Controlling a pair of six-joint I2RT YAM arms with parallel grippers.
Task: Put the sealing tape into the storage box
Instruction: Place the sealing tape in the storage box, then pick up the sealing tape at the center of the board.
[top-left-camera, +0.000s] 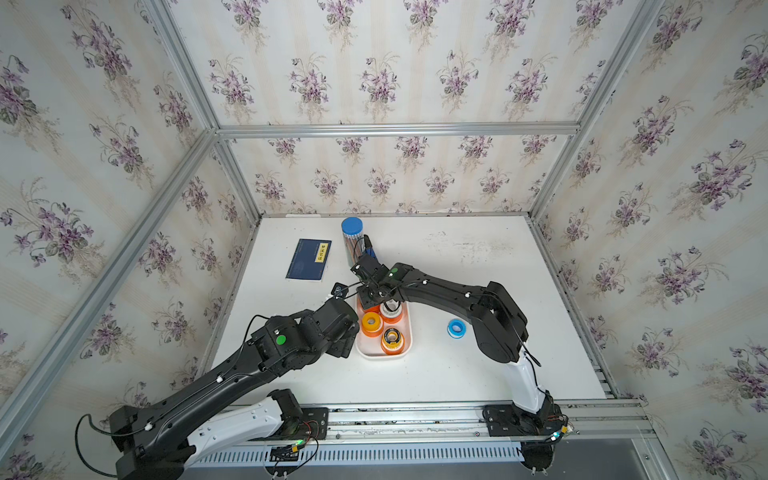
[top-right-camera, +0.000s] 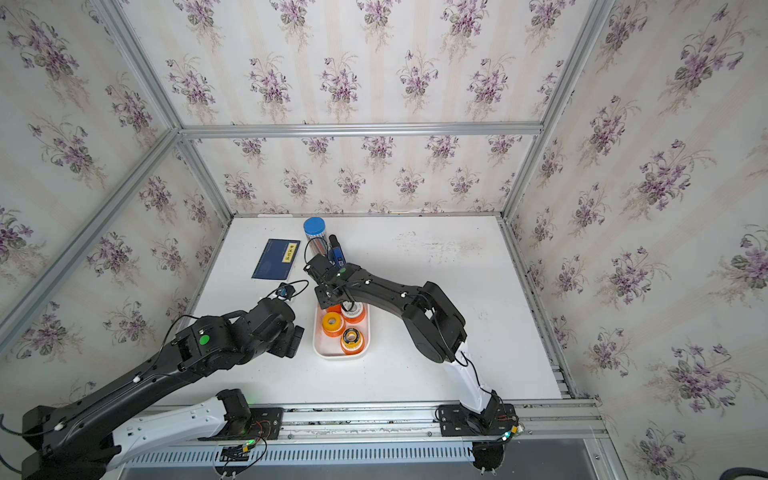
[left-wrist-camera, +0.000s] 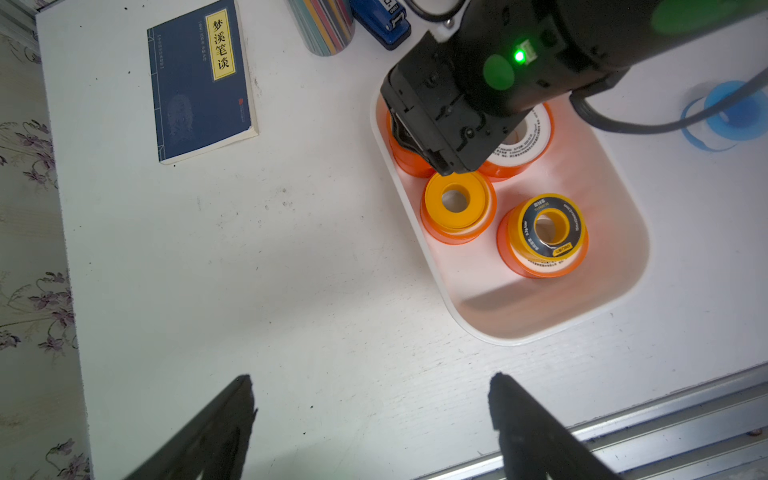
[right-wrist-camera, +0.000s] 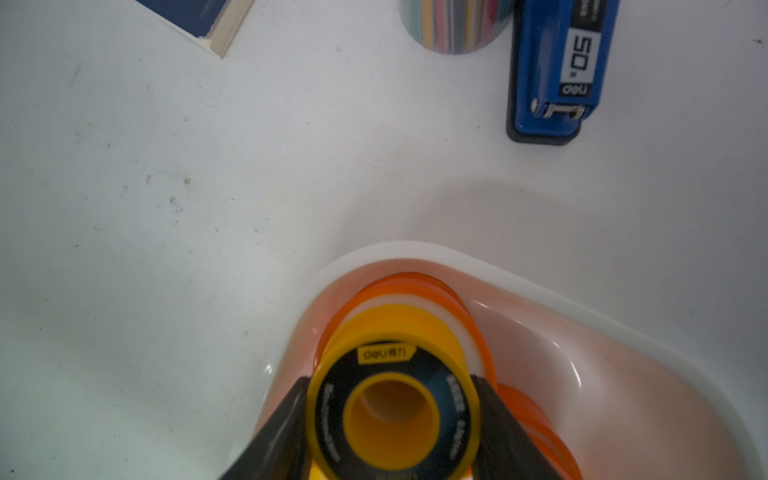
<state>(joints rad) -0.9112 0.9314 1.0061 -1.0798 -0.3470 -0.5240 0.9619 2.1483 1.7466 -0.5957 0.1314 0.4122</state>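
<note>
The storage box (top-left-camera: 382, 356) is a white tray in mid-table. My right gripper (right-wrist-camera: 390, 381) is opening around a sealing tape spool (right-wrist-camera: 392, 415), yellow and orange with a dark label, low at the box's far corner. In the left wrist view that spool (left-wrist-camera: 405, 160) is mostly hidden behind the right gripper. Three other orange spools stand in the box: a yellow-topped one (top-left-camera: 371, 323), a dark-labelled one (top-left-camera: 392, 338) and a white-labelled one (top-left-camera: 390, 311). A blue tape spool (top-left-camera: 456, 328) lies on the table right of the box. My left gripper (left-wrist-camera: 370, 382) hangs open and empty, left of the box.
A dark blue booklet (top-left-camera: 309, 259) lies at the far left. A striped tube with a blue lid (top-left-camera: 352, 232) and a blue stapler (right-wrist-camera: 557, 70) stand just beyond the box. The metal rail (top-left-camera: 415, 419) runs along the front edge.
</note>
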